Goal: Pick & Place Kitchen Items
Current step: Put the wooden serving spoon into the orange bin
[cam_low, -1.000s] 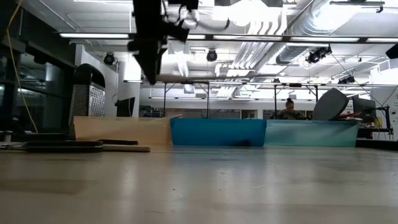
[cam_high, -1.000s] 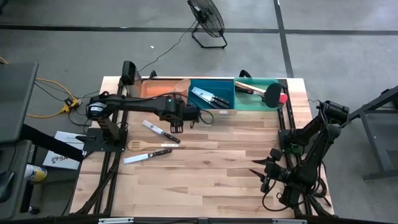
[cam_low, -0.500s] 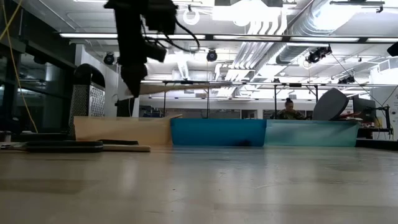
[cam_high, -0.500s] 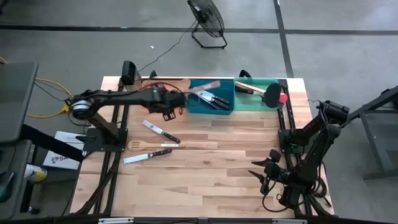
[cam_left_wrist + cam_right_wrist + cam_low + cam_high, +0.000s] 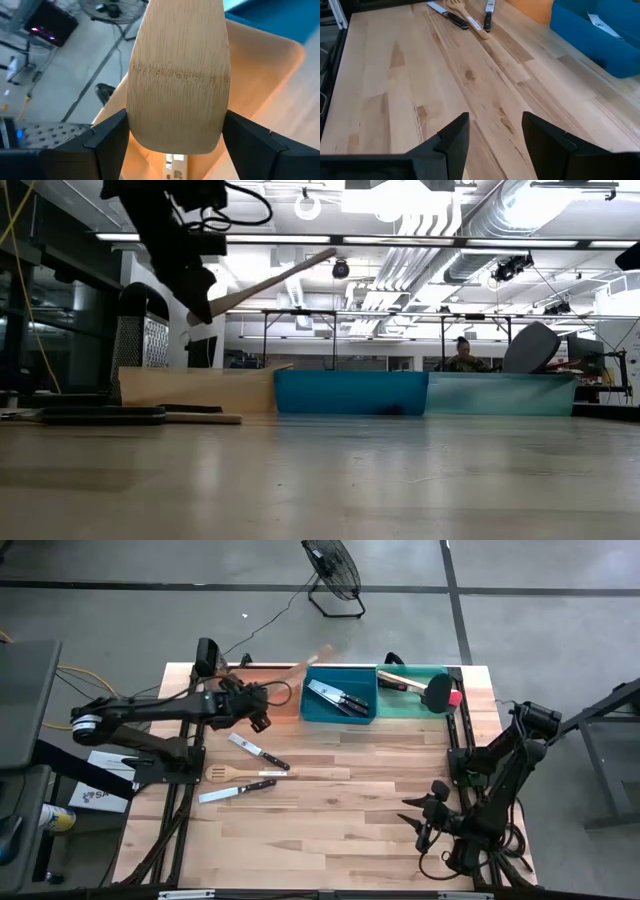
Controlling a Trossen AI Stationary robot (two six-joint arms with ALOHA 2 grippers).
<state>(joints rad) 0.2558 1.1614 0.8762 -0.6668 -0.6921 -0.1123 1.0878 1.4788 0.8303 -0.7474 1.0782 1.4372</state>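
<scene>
The left gripper (image 5: pixel 262 705) sits in the upper left of the high view, above the orange bin (image 5: pixel 255 682), clamped on a wooden spatula (image 5: pixel 305 665). In the left wrist view the blade (image 5: pixel 177 85) fills the frame, pinched between the two dark fingers (image 5: pixel 107 145). The spatula's long axis runs from the gripper up and to the right, its far end reaching over the edge of the blue bin (image 5: pixel 340 712); in the low view it (image 5: pixel 270 280) tilts upward, well above the bins. So the drop likely turns on this: the orange bin lies directly under the gripper, while the tool's tip overhangs the neighbouring one.

On the table at left centre lie two knives (image 5: pixel 258 752) and a wooden spoon (image 5: pixel 245 774), much nearer the left arm.

The right gripper (image 5: pixel 420 822) waits at lower right, jaws parted and empty over bare boards.
</scene>
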